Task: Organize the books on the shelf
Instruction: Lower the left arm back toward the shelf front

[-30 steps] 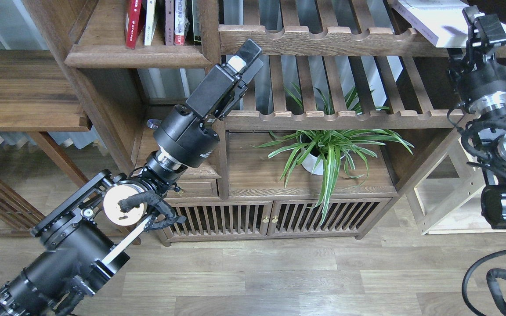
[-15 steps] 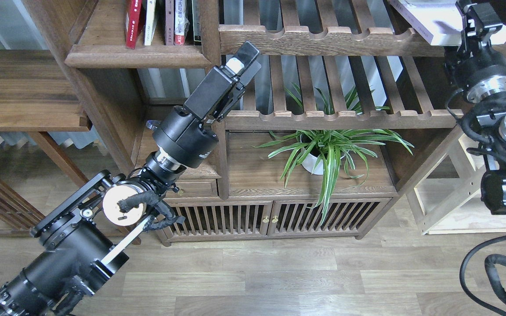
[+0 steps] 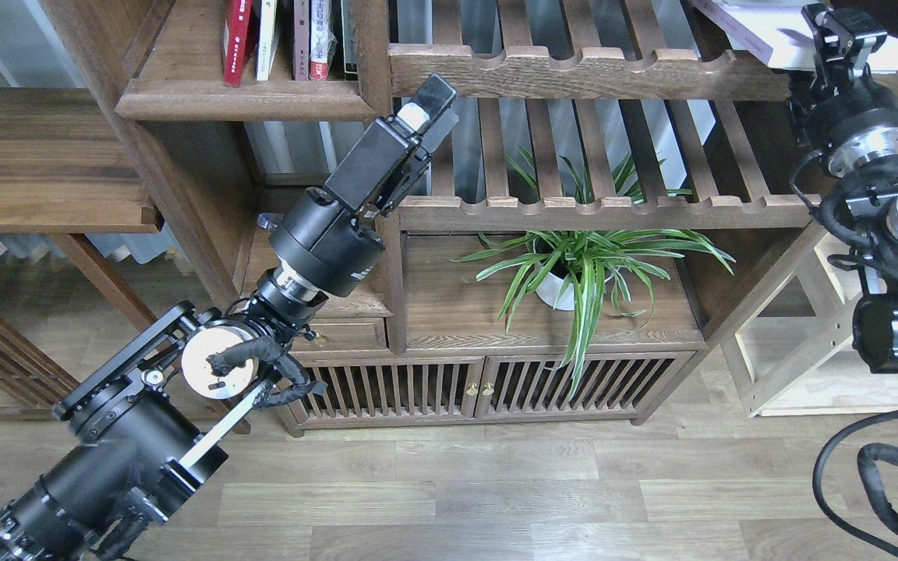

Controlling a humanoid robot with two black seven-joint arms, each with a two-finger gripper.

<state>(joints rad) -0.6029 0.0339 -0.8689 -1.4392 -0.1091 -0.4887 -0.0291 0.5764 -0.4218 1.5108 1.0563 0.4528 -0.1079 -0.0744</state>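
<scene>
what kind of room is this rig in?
Probably a home-style living room or study, possibly a mock-up: a large dark brown wooden bookcase with upright books, a potted green spider plant in its lower compartment, and grey-brown wood-plank flooring.

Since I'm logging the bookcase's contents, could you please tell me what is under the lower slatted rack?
A spider plant in a white pot stands on the board below; the leaves hide most of the pot.

You have upright books [image 3: 277, 39] on the shelf [image 3: 246, 100] at upper left. Right of it, two slatted racks [image 3: 597, 204] sit one above the other; a flat-lying book [image 3: 768, 35] rests on the upper one. A potted plant [image 3: 574, 269] stands below them, above the cabinet doors [image 3: 480, 387].
</scene>
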